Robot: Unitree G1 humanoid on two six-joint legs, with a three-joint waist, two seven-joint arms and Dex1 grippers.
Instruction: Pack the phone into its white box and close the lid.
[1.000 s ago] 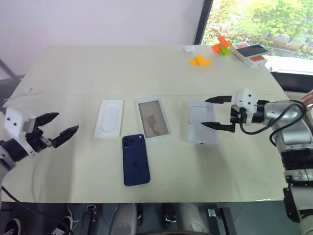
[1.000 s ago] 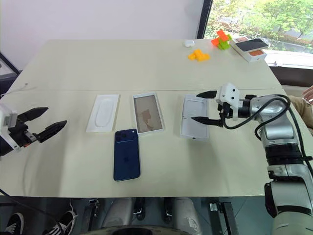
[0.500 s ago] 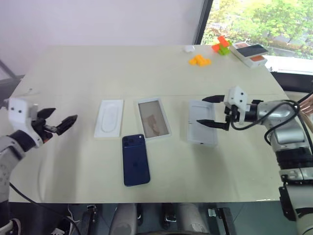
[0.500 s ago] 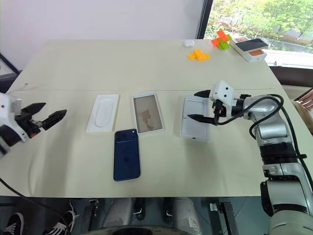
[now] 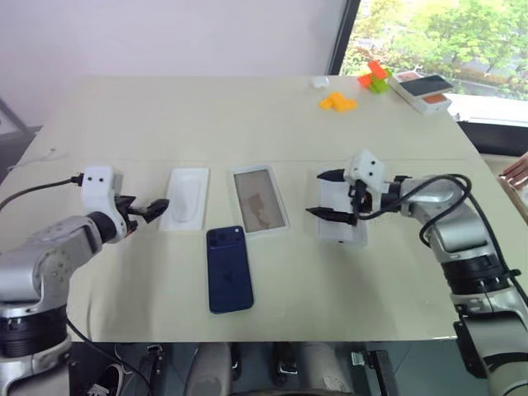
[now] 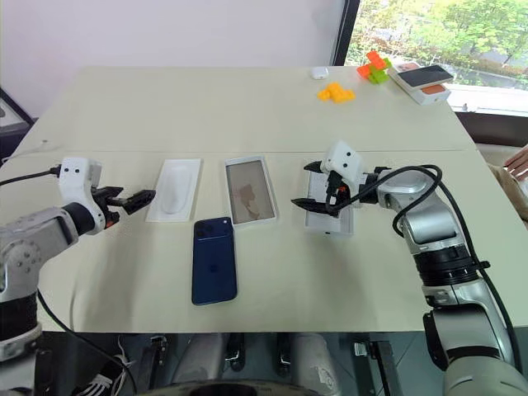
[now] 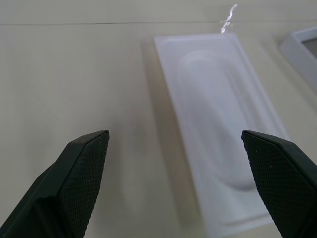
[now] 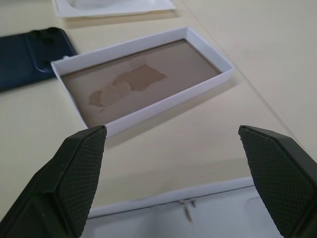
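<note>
Tabletop (image 5: pixel 247 115): pale cream, carried all the items.
Phone (image 5: pixel 228 269): dark navy, lay flat w/ back up, camera cluster at far-left corner; sat nearest the robot, just in front of the white box, not inside it.
White box (image 5: pixel 259 200): open tray, brownish inside w/ torn lighter patch; mid tabletop, betw. the insert and the lid.
Lid (image 5: pixel 341 223): lay plain white inside up, to the right of the white box, apart from it; right claw partly over it.
Insert (image 5: pixel 185 198): flat white w/ oval recess, left of the white box.
Left claw (image 5: pixel 148 209): fingers apart, nothing betw. them; tips pointed toward the insert's left edge, just beside it; contact can't be told.
Right claw (image 5: pixel 327 194): fingers wide apart, empty; hung over the lid's left part, pointed toward the white box. In right wrist view the white box and a corner of the phone lay ahead of its fingers (image 8: pixel 74 173).
Far right corner: orange blocks (image 5: pixel 337 101), orange-and-green blocks (image 5: pixel 374 77), box w/ orange and dark print (image 5: pixel 421 89), small white object (image 5: pixel 317 82).
Window edge: greenery outside, beyond the tabletop's far right.
</note>
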